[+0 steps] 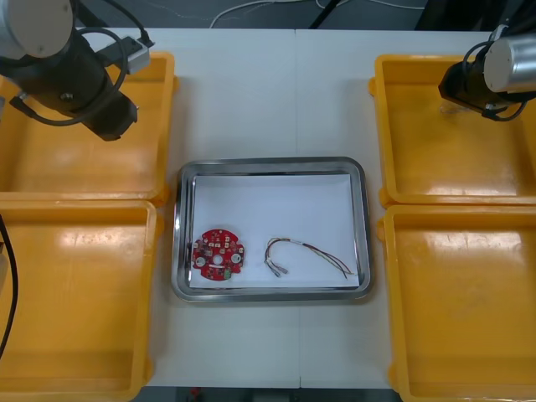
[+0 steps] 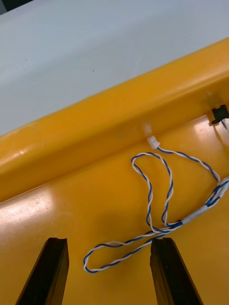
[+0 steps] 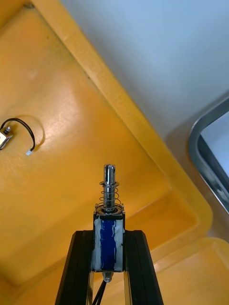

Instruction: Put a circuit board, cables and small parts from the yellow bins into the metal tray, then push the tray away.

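Note:
My left gripper (image 3: 109,233) is shut on a small metal part (image 3: 110,188) with a blue body, a spring and a pin. It hangs above the far left yellow bin (image 1: 50,167), where the left arm (image 1: 109,121) shows. My right gripper (image 2: 109,244) is open just above a twisted blue and white cable (image 2: 157,200) lying in the far right bin (image 1: 452,159); the cable's loop lies between the fingers. The metal tray (image 1: 270,163) stands at the middle, white inside, and holds a round red circuit board (image 1: 219,255) and a thin red and yellow cable (image 1: 306,255).
A black cable (image 3: 21,127) with a small metal piece on its end lies on the far left bin's floor. The tray's rim (image 3: 200,147) lies just beyond that bin's corner. The near left bin (image 1: 75,318) and the near right bin (image 1: 469,318) flank the tray.

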### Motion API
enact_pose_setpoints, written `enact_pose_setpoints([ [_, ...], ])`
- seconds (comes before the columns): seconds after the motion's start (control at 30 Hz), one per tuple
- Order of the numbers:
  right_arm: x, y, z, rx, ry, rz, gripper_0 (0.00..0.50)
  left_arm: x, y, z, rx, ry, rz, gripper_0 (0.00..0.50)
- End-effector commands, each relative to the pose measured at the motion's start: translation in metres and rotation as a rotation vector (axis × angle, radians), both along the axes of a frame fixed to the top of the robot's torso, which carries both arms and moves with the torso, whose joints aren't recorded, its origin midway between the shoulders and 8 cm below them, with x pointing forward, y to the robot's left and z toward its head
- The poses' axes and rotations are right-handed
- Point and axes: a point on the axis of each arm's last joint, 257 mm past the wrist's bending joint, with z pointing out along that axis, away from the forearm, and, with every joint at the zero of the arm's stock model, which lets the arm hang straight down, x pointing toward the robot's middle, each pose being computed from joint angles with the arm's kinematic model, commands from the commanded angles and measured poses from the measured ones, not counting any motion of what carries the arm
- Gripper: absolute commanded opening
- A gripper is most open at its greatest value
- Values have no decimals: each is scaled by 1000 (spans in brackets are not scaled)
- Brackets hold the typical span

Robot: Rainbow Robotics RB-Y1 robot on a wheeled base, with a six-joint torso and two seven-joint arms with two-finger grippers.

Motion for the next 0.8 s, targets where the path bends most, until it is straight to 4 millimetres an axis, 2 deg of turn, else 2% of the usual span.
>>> enact_pose_setpoints([
  [0.03, 17, 24, 21, -36, -49, 52, 500, -16, 12, 20, -88, -67, 137, 0],
  [0.23, 16, 28, 11, -45, -31, 59, 500, -31, -6, 17, -174, -77, 185, 0],
  [0.5, 12, 28, -3, -71, -8, 71, 500, -46, -30, 2, -244, -64, 267, 0],
  [0.8, 11, 26, -15, -90, -11, 84, 500, -44, -65, -13, -301, -80, 360, 0],
])
